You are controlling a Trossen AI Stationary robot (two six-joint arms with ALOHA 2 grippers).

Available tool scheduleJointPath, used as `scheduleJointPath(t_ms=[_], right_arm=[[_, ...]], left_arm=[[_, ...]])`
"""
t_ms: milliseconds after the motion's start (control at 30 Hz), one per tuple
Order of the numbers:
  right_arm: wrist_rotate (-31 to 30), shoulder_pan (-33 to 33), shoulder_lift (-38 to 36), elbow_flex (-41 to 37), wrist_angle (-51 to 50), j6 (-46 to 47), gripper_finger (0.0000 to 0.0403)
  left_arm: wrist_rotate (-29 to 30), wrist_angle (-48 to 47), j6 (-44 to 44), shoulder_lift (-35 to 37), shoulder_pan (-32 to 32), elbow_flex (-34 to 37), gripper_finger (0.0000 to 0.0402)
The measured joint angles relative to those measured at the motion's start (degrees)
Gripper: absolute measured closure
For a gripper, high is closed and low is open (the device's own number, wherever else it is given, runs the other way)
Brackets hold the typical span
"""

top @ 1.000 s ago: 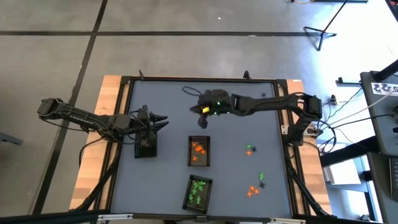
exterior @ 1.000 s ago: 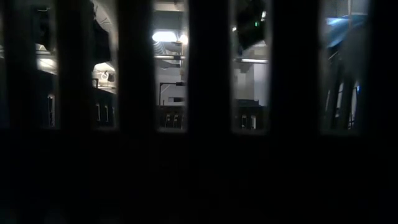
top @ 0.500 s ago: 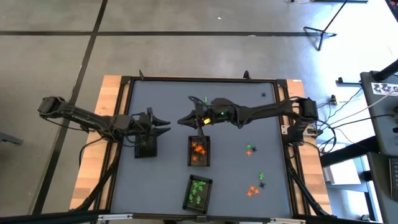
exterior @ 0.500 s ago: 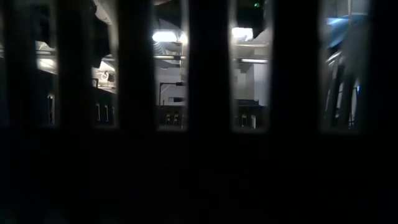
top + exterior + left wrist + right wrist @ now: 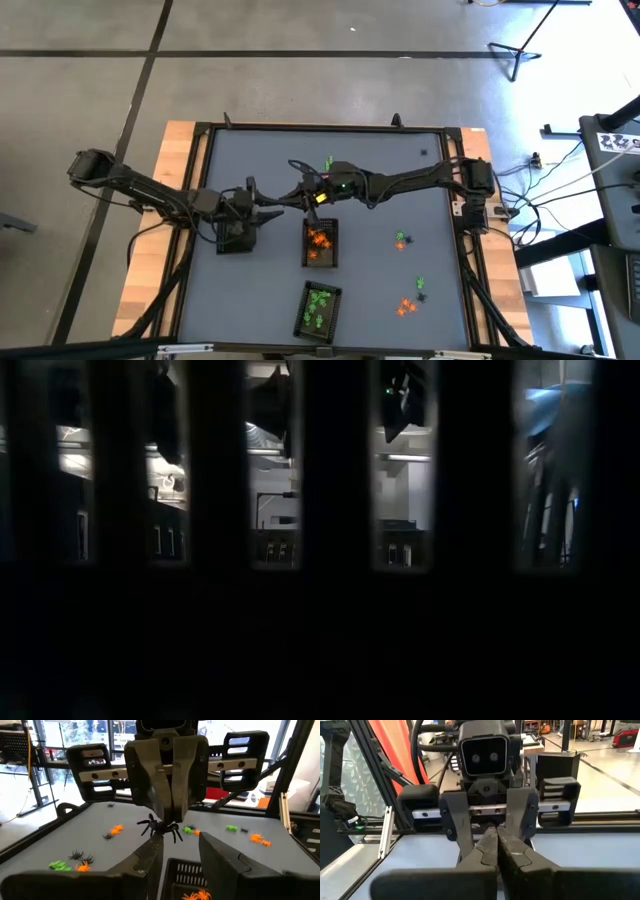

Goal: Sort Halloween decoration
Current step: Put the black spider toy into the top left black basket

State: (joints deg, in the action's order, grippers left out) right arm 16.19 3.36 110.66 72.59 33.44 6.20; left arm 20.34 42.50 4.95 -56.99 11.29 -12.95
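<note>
In the left wrist view my right gripper [image 5: 167, 821] faces the camera, shut on a tiny black plastic spider [image 5: 160, 827]. My left gripper [image 5: 180, 847] is open, its two fingers just below and on either side of the spider; whether they touch it does not show. From above, both grippers [image 5: 278, 208] [image 5: 293, 193] meet tip to tip left of the table's middle. The right wrist view shows the left gripper [image 5: 497, 851] spread around my shut right fingers [image 5: 490, 840]. Loose orange, green and black trinkets [image 5: 401, 240] [image 5: 405, 307] lie on the table's right half. My right gripper pinches the black spider's body [image 5: 164, 825] between its two fingertips. It comes level from the table's right side. The spider is lifted clear of the table, and its legs [image 5: 146, 825] spread out to both sides of the fingertips.
Three small dark trays stand near the middle: one [image 5: 233, 236] under my left gripper, one holding orange pieces [image 5: 320, 244], one holding green pieces [image 5: 318, 308]. A green trinket [image 5: 329, 162] lies toward the far edge. Dark bars [image 5: 330, 540] block the low view.
My right gripper has moved toward the table's left, and its fingers have turned somewhat to point level toward my left gripper. My left gripper has moved toward the table's right and a little nearer, staying open, until the two grippers meet.
</note>
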Motion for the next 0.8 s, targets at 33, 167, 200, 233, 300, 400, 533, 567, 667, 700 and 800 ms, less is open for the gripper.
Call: scheduleJointPath(t_ms=[33,167,200,233,300,400,533,567,667,700,800], right_arm=[[0.0,0.0,-0.03,0.08,-0.16,-0.01,0.0403],[0.01,0.0,-0.03,0.08,-0.59,-0.02,0.0403],[0.04,0.0,-0.03,0.08,-0.56,-0.03,0.0403],[0.05,0.0,-0.03,0.08,-0.61,-0.01,0.0403],[0.0,0.0,-0.03,0.08,-0.8,-0.03,0.0403],[-0.04,0.0,-0.03,0.08,-0.59,-0.03,0.0403],[-1.72,0.0,-0.03,0.08,-0.6,-0.05,0.0403],[-2.18,0.02,-0.03,0.08,-0.58,-0.06,0.0403],[-3.17,0.02,-0.03,0.08,-0.58,-0.14,0.0403],[-3.17,0.02,-0.03,0.08,-0.58,-0.14,0.0403],[-3.17,0.02,-0.03,0.08,-0.57,-0.15,0.0403]], left_arm=[[0.0,0.05,0.0,-0.07,0.0,-0.16,0.0279],[0.97,-0.03,0.46,-0.07,0.0,-0.19,0.0249],[1.22,0.04,0.46,-0.07,0.0,-0.19,0.024],[1.38,0.02,0.48,-0.07,0.0,-0.19,0.0231],[2.01,-0.02,0.64,-0.07,0.0,-0.19,0.0218],[5.35,0.0,1.79,-0.07,0.0,-0.19,0.0207],[8.07,-0.22,3.43,-0.07,-0.02,-0.19,0.0205],[8.07,-0.27,3.7,-0.07,-0.02,-0.19,0.0205],[8.11,-0.24,3.93,-0.07,-0.02,-0.19,0.0205],[8.3,-0.29,3.97,-0.07,-0.02,-0.19,0.0205],[9.38,-0.35,4.15,-0.07,-0.02,-0.19,0.0208]])
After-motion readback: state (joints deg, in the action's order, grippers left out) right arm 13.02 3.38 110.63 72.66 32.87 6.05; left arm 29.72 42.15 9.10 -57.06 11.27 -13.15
